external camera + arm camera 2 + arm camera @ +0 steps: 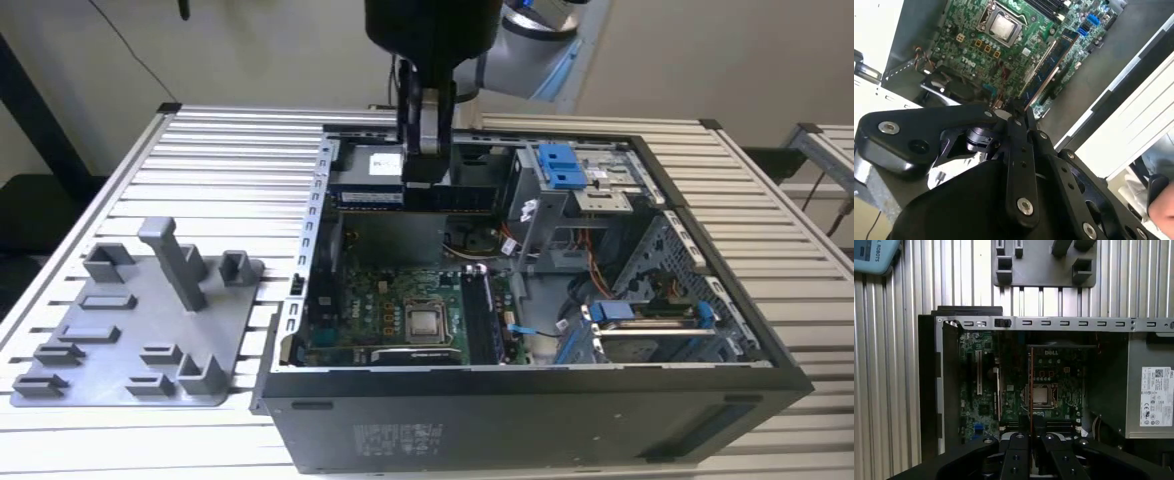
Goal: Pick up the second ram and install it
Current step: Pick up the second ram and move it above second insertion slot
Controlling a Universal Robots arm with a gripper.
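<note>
Gripper point(427, 182) was clamped on the second ram point(474, 197). The board was held level over the open computer case point(534, 400), above the motherboard point(387, 310) and near the power supply point(363, 180).

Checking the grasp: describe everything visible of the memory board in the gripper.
The second ram is a long, narrow, flat dark board. It is held level on its long edge, clamped near its middle by the gripper, over the open computer case, not seated in a slot. In the first wrist view it appears edge-on as a thin line.
</note>
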